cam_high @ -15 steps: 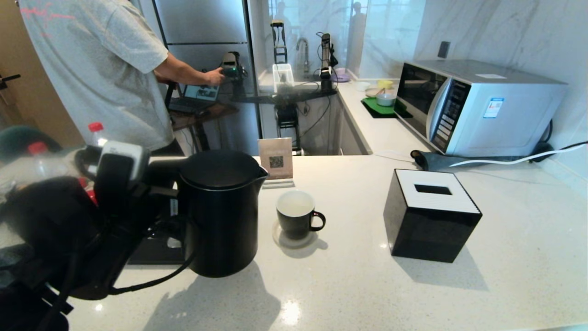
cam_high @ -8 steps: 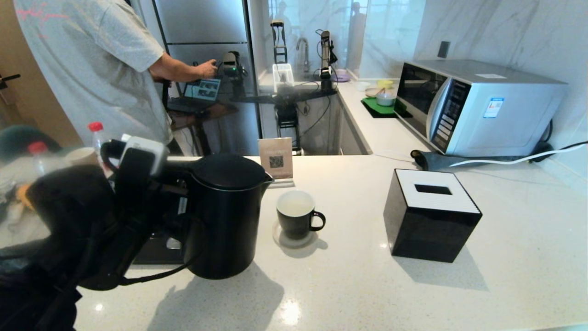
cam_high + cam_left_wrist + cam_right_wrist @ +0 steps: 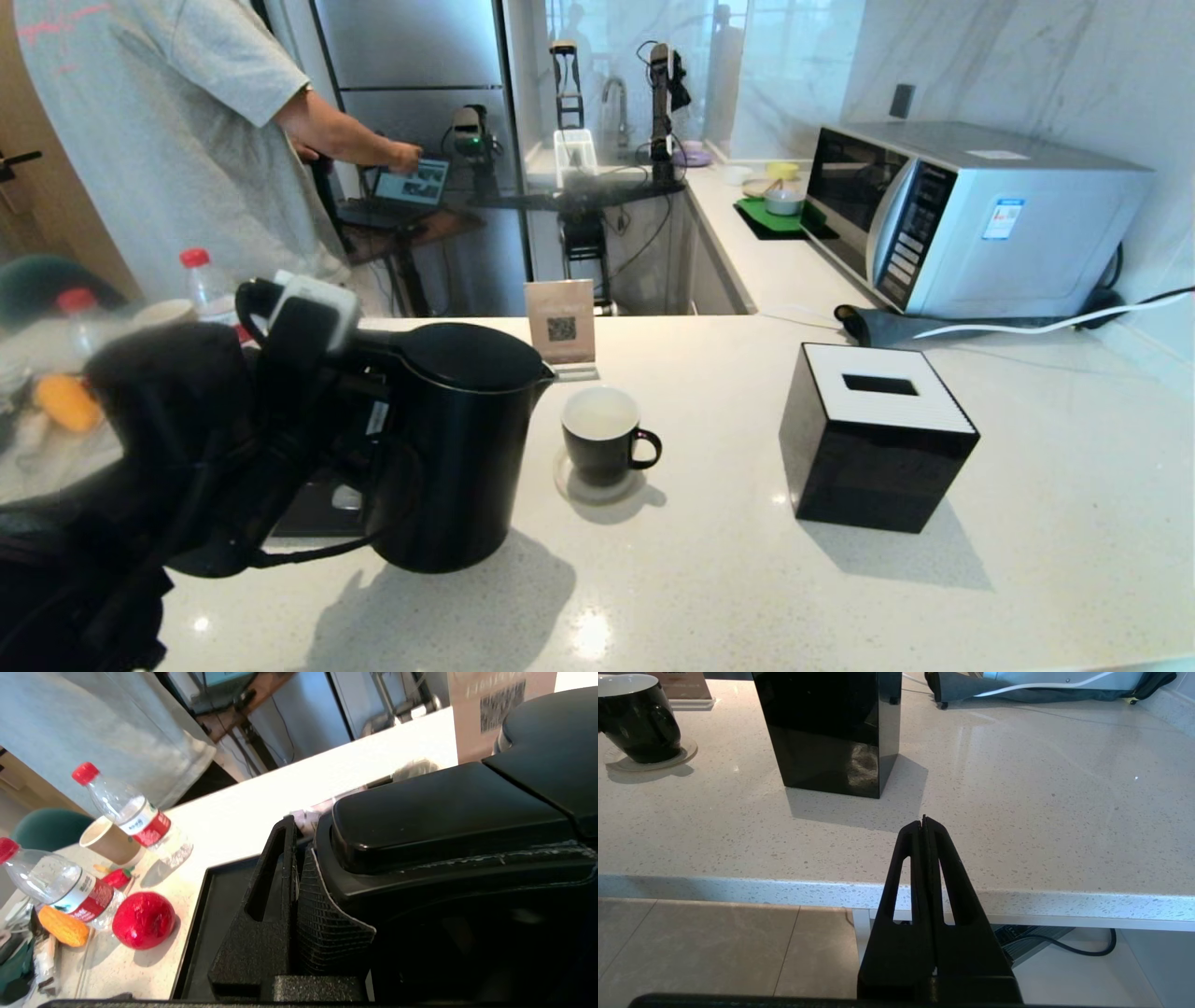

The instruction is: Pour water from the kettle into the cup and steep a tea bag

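Observation:
The matte-black kettle (image 3: 448, 448) is held left of the cup, tipped slightly toward it. My left gripper (image 3: 359, 420) is shut on the kettle's loop handle (image 3: 434, 812); one finger (image 3: 268, 896) shows beside the handle and the other is hidden behind it. The small black cup (image 3: 602, 443) with a white inside sits on a round coaster (image 3: 571, 490); I cannot tell whether water is in it. No tea bag is in view. My right gripper (image 3: 923, 822) is shut and empty, low off the counter's front edge, with the cup (image 3: 640, 723) far off.
A black cube tissue box (image 3: 878, 439) stands right of the cup, a microwave (image 3: 971, 215) behind it. A QR sign (image 3: 560, 322) is behind the kettle. A black tray (image 3: 219, 896), red-capped bottles (image 3: 135, 816), a paper cup (image 3: 105, 840) and a person (image 3: 177, 140) are at the left.
The left gripper has carried the kettle a little to the right, toward the cup, and slightly lower. The person's hand has shifted at the back. The right gripper's earlier state is not shown.

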Robot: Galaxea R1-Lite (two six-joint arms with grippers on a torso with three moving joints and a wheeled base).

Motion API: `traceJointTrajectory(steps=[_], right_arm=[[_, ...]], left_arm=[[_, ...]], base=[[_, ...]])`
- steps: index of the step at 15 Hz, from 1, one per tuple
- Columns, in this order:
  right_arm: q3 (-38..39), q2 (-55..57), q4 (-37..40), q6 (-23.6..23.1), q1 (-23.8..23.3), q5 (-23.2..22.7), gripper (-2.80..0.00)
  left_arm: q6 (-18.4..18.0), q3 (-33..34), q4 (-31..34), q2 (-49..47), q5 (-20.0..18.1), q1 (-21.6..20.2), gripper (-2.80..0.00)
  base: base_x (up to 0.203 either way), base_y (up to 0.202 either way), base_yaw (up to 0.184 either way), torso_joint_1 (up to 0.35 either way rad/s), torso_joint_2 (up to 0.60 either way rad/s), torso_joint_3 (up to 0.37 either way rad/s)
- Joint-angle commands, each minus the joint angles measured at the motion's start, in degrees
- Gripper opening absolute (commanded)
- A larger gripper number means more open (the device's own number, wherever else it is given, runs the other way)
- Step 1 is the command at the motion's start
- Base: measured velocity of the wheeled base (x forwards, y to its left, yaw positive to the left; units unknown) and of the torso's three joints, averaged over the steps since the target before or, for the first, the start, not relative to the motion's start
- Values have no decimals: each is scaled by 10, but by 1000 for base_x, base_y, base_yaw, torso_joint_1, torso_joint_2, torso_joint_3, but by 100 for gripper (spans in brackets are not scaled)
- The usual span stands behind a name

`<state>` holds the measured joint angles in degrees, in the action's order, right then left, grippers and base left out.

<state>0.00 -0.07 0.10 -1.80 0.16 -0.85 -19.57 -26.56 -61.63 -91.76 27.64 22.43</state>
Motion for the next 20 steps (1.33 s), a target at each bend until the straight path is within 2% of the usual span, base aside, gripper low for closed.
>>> traceJointTrajectory(steps=[1,5,12,16,20], right_arm=[[0,1,0,-1,0,0,-280],[0,1,0,-1,0,0,-280],[0,1,0,-1,0,0,-280],[0,1,0,-1,0,0,-280],[0,1,0,-1,0,0,-280]], left_arm=[[-1,-14,18,1,5,1,-280],[-13,-46,64,-1,5,3,-280],[-20,-79,103,-5,6,5,-280],[-38,-92,112,-9,7,5,-280],[-39,-107,124,-18,34,22,-280]], base=[[0,0,0,0,0,0],[0,0,0,0,0,0],[0,0,0,0,0,0],[0,0,0,0,0,0],[0,0,0,0,0,0]])
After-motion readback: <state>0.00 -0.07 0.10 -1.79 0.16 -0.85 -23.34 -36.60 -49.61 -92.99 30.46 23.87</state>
